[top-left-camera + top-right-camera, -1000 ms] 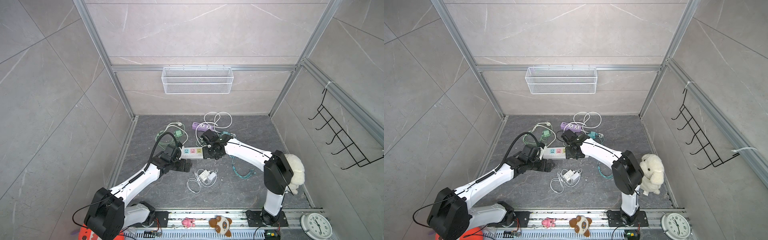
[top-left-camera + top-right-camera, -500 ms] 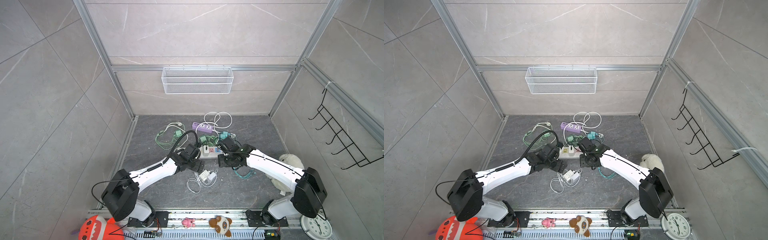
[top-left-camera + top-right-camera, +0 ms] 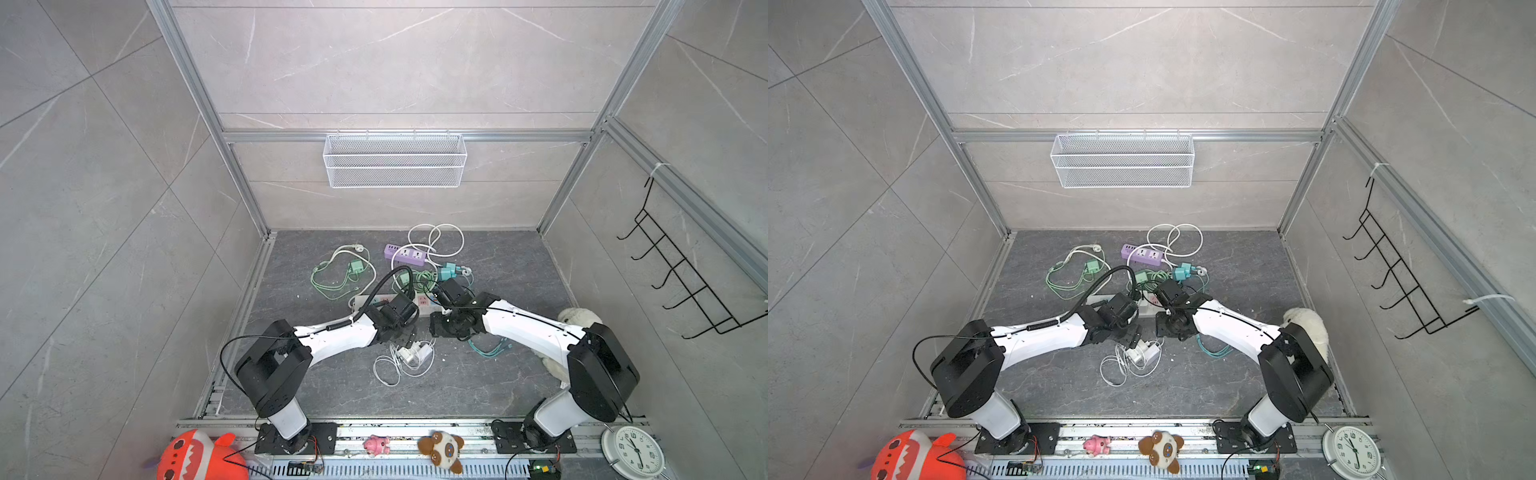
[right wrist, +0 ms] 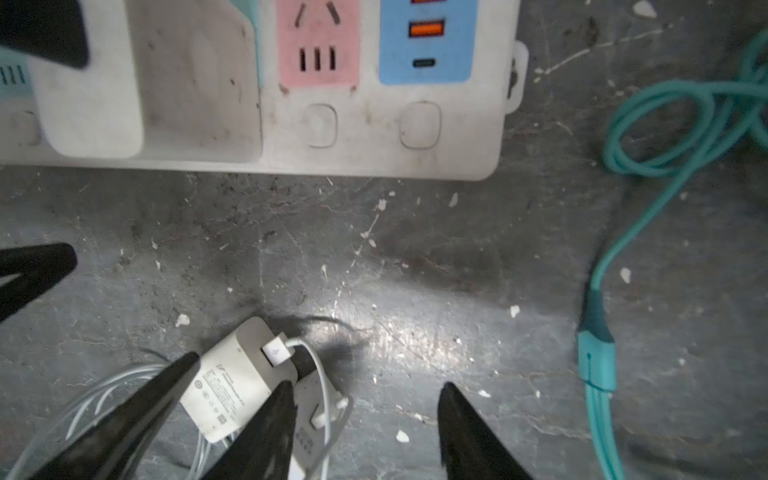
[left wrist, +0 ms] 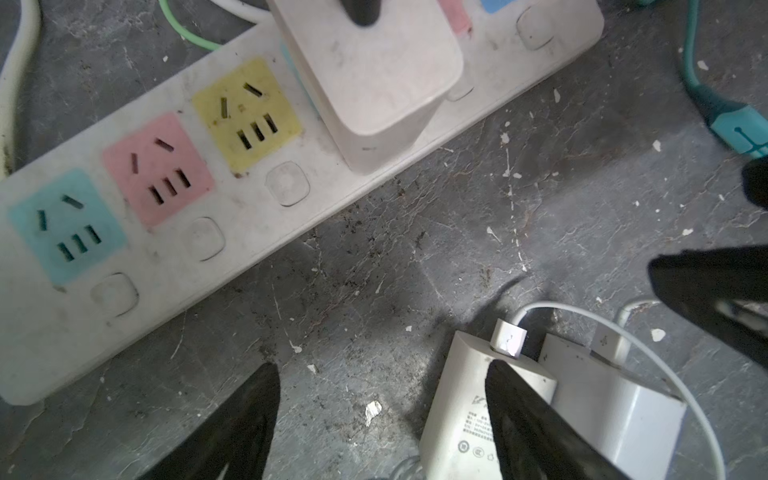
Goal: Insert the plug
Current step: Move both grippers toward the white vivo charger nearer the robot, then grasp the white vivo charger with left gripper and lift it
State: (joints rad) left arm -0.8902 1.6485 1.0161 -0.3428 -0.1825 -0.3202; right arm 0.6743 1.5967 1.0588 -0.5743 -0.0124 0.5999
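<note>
The white power strip (image 3: 368,300) (image 3: 1100,298) lies across the floor's middle, partly under both wrists. In the left wrist view a white plug block (image 5: 374,70) stands in the strip (image 5: 249,216) beside its free yellow, pink and teal sockets. The same plug block (image 4: 187,83) shows in the right wrist view. Two white chargers (image 3: 411,353) (image 3: 1144,351) lie with their cables just in front of the strip. My left gripper (image 5: 380,372) (image 3: 409,332) is open over bare floor, one finger above a charger (image 5: 457,407). My right gripper (image 4: 365,388) (image 3: 440,328) is open and empty beside the chargers (image 4: 228,386).
A purple strip (image 3: 405,254), green cables (image 3: 340,274) and a teal plug (image 3: 446,272) lie behind the white strip. A teal cable (image 4: 598,357) (image 3: 488,347) lies to the right. A white plush (image 3: 577,320) sits by the right arm. A wire basket (image 3: 395,160) hangs on the back wall.
My left gripper has moved right from the strip's left end to the chargers. My right gripper has drawn back off the strip toward the front. My left elbow has swung inward, my right elbow outward.
</note>
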